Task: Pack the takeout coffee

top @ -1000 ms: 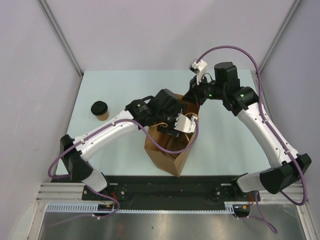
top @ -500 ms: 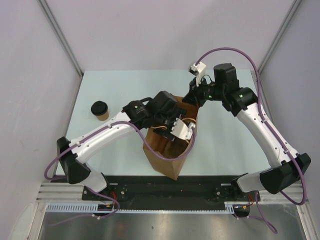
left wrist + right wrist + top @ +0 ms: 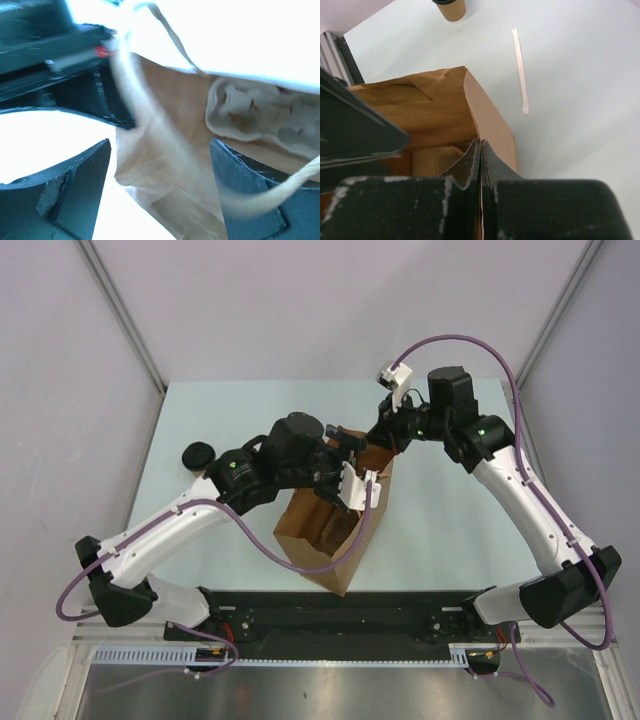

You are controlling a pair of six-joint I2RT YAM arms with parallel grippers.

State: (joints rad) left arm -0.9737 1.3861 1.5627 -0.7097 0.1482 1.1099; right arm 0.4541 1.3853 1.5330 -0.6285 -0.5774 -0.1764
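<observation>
Jaws of left gripper (image 3: 160,150) spread wide, holding nothing, at bag (image 3: 318,540) mouth. Right gripper (image 3: 480,152) pinched shut on bag's far rim. Coffee cup (image 3: 200,458) upright on table (image 3: 450,530), left of bag, well apart, near left arm.

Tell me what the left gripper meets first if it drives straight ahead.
Probably the twine handle crossing the open left gripper; beyond it, the brown inner wall of the paper bag. Depth is unclear.

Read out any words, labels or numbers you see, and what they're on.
None readable.
The paper bag, coffee cup and wrapped straw show no print.
A red mark on black hardware in the left wrist view is too blurred to read.
</observation>
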